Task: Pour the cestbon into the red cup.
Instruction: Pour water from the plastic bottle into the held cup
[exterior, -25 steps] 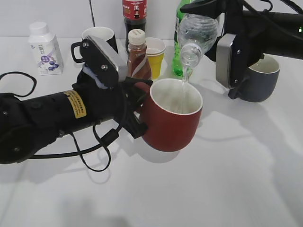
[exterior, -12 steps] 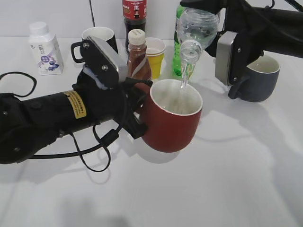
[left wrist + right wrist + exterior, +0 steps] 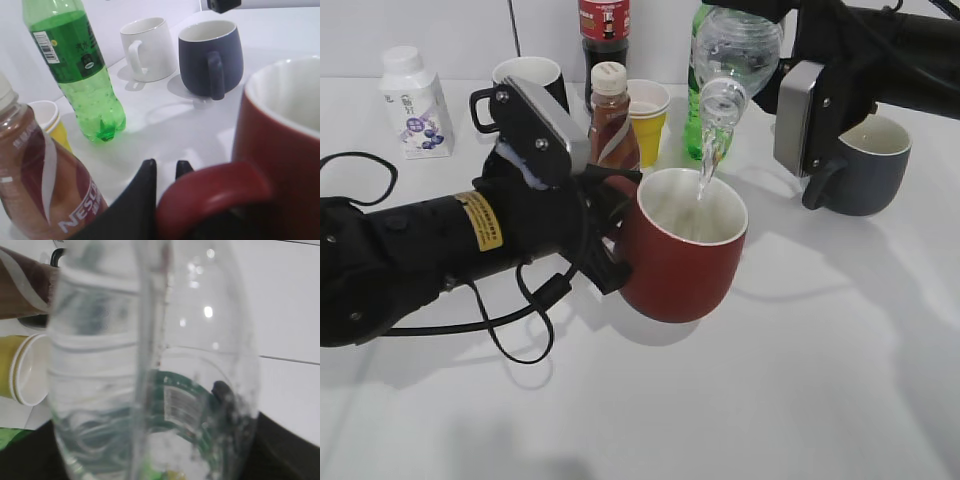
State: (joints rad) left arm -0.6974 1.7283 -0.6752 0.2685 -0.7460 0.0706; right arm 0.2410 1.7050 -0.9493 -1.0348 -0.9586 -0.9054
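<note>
The red cup (image 3: 682, 258) is held off the table, tilted, by my left gripper (image 3: 610, 235), which is shut on its loop handle (image 3: 215, 192). Its white inside faces up. My right gripper (image 3: 775, 35) is shut on the cestbon (image 3: 732, 55), a clear bottle. The bottle is tipped neck down above the cup. A thin stream of water (image 3: 704, 165) runs from its mouth into the cup. In the right wrist view the bottle fills the frame and hides the fingers.
A brown Nescafe bottle (image 3: 611, 120), a yellow paper cup (image 3: 648, 118), a black mug (image 3: 525, 78) and a green soda bottle (image 3: 80, 70) stand behind the cup. A dark blue mug (image 3: 868, 165), a white mug (image 3: 147, 47) and a white milk bottle (image 3: 415, 100) also stand on the table.
The cestbon has risen a little and tipped further. Water keeps flowing into the red cup. The left arm and the cup have not moved.
</note>
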